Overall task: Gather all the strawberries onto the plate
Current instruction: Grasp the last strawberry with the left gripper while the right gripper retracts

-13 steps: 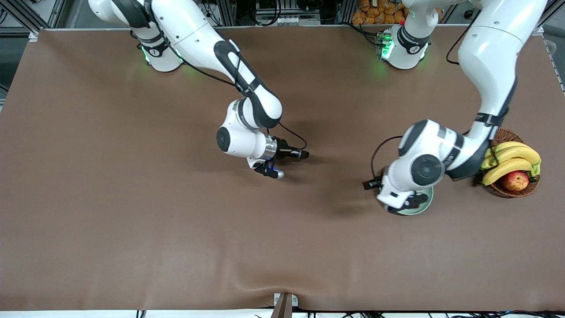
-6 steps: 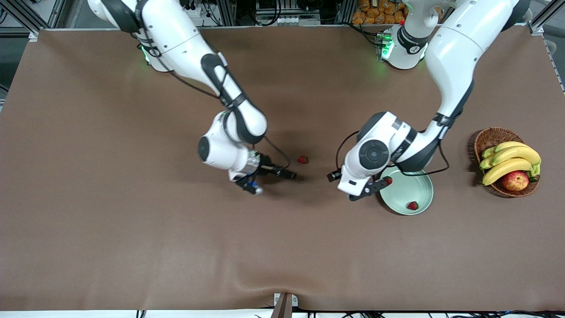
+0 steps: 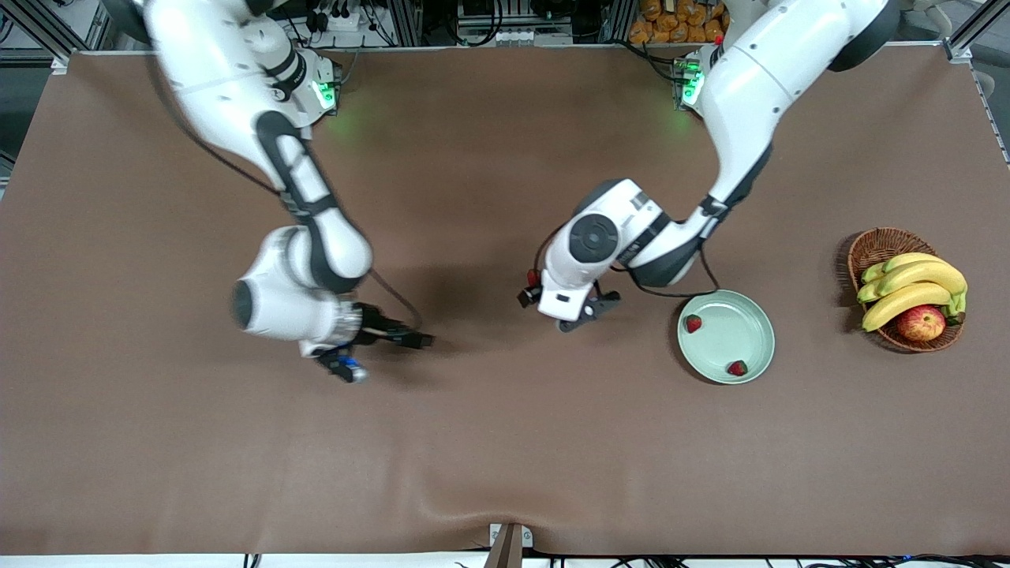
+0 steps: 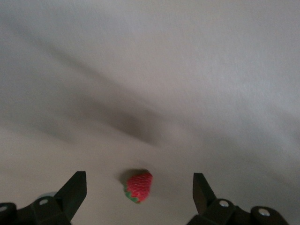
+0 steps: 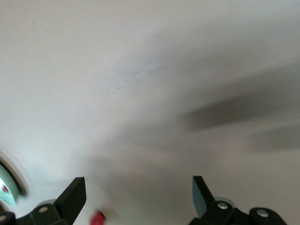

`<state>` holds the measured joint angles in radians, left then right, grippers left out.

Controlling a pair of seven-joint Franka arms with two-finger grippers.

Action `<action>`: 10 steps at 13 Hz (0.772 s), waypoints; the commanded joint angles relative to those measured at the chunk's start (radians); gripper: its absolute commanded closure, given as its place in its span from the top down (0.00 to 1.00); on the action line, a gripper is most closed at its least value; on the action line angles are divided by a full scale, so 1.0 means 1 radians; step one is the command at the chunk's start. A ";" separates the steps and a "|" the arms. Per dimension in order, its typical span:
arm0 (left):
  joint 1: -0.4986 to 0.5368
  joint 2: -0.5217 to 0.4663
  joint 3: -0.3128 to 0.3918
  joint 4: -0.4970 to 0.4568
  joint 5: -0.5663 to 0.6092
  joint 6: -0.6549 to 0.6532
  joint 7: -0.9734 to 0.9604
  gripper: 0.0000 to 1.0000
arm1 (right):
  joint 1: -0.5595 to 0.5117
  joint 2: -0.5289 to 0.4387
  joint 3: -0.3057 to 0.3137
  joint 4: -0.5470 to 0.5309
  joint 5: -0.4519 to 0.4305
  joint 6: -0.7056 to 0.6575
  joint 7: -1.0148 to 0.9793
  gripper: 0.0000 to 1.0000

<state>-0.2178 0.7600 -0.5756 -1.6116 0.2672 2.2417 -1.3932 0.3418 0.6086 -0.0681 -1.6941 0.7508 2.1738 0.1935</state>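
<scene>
The left hand point(image 4: 138, 194), fingers spread wide and holding nothing, hangs just right of the front view's centre, low over a strawberry point(image 4: 138, 186) that lies on the brown bench point(image 3: 505, 442); in the left wrist view that berry sits between the two dark fingertips point(image 4: 75, 187), and in the front view only a red sliver of it peeks out at the wrist's edge. The mint-green plate point(image 3: 746, 315) lies to the lower right of this hand, near it but apart, with two strawberries on it: one point(image 3: 693, 323) at the rim nearest the hand, the other point(image 3: 738, 368) at the rim nearest the front camera. The wicker basket point(image 3: 876, 246) of bananas point(image 3: 915, 285) and an apple point(image 3: 920, 323) sits at the right edge of the frame. The right hand point(image 3: 347, 367), likewise open and empty, hovers over bare bench in the left-centre of the front view; its wrist view is smeared, perhaps catching a sliver of the plate at its lower left.
</scene>
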 commanded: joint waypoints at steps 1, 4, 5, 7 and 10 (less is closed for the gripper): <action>-0.022 0.010 0.019 0.007 0.001 0.007 -0.128 1.00 | -0.136 -0.150 0.022 -0.016 -0.225 -0.206 0.001 1.00; -0.075 0.028 0.033 0.004 0.000 0.007 -0.147 1.00 | -0.207 -0.240 0.022 0.060 -0.483 -0.360 0.006 1.00; -0.087 0.031 0.045 0.004 0.001 0.007 -0.142 1.00 | -0.216 -0.275 0.022 0.073 -0.546 -0.396 0.004 1.00; -0.117 0.054 0.054 0.010 0.018 0.013 -0.141 0.99 | -0.239 -0.354 0.022 0.085 -0.619 -0.451 0.001 1.00; -0.124 0.084 0.057 0.006 0.130 0.018 -0.119 0.88 | -0.286 -0.441 0.025 0.129 -0.666 -0.561 -0.006 1.00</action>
<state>-0.3336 0.8233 -0.5293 -1.6153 0.3375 2.2463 -1.5168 0.1035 0.2215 -0.0664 -1.5826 0.1255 1.6721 0.1882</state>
